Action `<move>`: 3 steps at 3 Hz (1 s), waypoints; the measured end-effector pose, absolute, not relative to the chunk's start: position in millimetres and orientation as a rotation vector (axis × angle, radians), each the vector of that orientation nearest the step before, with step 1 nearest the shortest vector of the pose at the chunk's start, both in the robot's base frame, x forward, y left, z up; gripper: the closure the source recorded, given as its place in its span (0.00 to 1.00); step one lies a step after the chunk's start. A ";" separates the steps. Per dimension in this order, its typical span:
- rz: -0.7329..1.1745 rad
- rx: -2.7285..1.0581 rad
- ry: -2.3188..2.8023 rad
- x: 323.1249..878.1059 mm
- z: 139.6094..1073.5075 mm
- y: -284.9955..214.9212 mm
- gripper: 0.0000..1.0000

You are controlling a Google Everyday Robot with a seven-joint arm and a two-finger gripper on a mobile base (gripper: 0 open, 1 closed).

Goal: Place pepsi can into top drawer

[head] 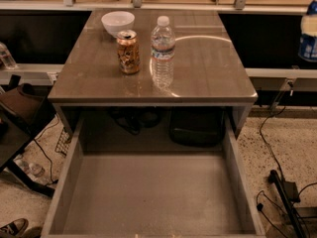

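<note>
The pepsi can [309, 46], dark blue with white markings, hangs in the air at the far right edge of the camera view, to the right of the table and cut off by the frame. My gripper [310, 27] shows only as a pale band across the can's upper part and is shut on it; the rest of the arm is out of view. The top drawer [153, 195] is pulled open below the table's front edge, wide and shallow, with a bare grey-brown bottom. The can is well above the drawer and to its right.
On the table top [208, 68] stand a gold-brown can [128, 52], a clear water bottle [163, 51] and a white bowl [118, 22]. A dark bag [197, 125] lies under the table. Cables and a black stand [285, 197] lie on the floor at right.
</note>
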State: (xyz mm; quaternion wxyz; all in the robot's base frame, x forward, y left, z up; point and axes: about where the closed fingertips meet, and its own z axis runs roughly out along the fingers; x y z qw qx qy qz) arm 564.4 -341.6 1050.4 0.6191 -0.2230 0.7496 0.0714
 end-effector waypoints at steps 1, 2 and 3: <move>0.142 -0.496 1.727 553.5 1051.5 -355.4 1.00; 0.146 -0.512 1.723 551.5 1044.1 -349.4 1.00; 0.174 -0.538 1.717 538.6 1023.1 -340.6 1.00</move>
